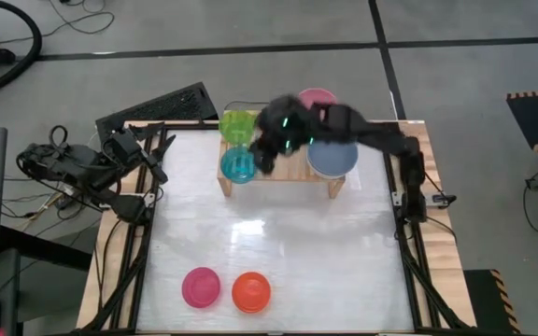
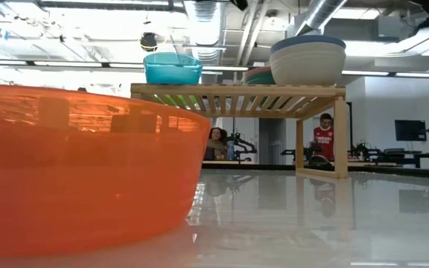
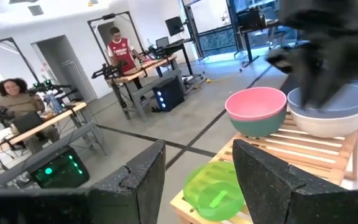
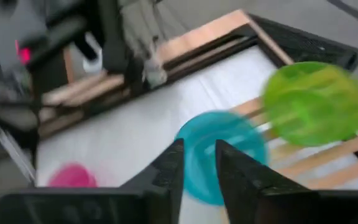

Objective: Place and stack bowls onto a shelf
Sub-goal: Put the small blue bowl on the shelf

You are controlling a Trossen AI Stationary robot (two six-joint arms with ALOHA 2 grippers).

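The light-wood shelf [image 1: 283, 177] stands at the table's far middle. On its slats rest a green bowl [image 1: 238, 124], a cyan bowl [image 1: 239, 166], a light pink bowl [image 3: 257, 102] stacked in a teal green one [image 3: 253, 127], and a slate blue bowl [image 1: 332, 159] stacked in a cream one [image 2: 307, 67]. A magenta bowl [image 1: 200, 287] and an orange bowl [image 1: 250, 291] sit on the table near its front edge. My right gripper [image 4: 199, 165] hovers above the shelf beside the cyan bowl [image 4: 219, 149], fingers slightly apart and holding nothing. My left gripper [image 3: 197, 180] waits open at the table's left edge.
The left arm's base and cables [image 1: 73, 173] crowd the table's left side. A dark keyboard-like slab [image 1: 162, 107] lies behind the far left corner. The white table top [image 1: 278, 252] between shelf and front bowls is bare. People sit and stand at benches in the room beyond.
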